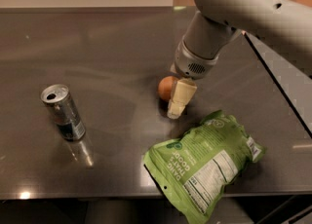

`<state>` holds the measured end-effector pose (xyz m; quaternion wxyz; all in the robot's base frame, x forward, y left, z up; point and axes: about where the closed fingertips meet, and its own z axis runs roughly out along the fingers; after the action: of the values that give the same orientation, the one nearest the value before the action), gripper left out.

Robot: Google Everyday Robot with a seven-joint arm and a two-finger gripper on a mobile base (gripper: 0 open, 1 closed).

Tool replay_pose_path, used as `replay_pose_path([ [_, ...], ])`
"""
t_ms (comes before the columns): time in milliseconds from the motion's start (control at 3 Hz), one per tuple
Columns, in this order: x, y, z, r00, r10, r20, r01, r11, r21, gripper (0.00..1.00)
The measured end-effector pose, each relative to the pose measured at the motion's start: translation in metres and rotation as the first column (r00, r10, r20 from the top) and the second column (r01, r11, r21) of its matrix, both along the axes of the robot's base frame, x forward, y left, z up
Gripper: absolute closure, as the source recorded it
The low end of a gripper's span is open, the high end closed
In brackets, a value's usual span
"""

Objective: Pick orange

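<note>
The orange (165,87) is a small round fruit sitting on the dark tabletop (112,47) near the middle of the camera view. My gripper (175,106) hangs from the grey arm (209,38) that comes in from the upper right. It is down at table level, right against the orange's right side, and its cream-coloured end covers part of the fruit. The orange rests on the table.
A silver drink can (63,112) stands upright at the left. A green snack bag (204,162) lies at the front right, just below the gripper, overhanging the table's front edge. The table's right edge runs diagonally at the right.
</note>
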<state>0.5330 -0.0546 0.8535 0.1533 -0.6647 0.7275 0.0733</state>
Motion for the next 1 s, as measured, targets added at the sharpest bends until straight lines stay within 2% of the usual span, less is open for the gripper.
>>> replay_pose_path([
  [667, 0.002, -0.001, -0.004, 0.9998, -0.003, -0.021, 0.003, 1.0, -0.004, 0.64],
  [1000, 0.003, 0.0, 0.008, 0.9997, -0.002, -0.023, 0.003, 1.0, 0.013, 0.88],
])
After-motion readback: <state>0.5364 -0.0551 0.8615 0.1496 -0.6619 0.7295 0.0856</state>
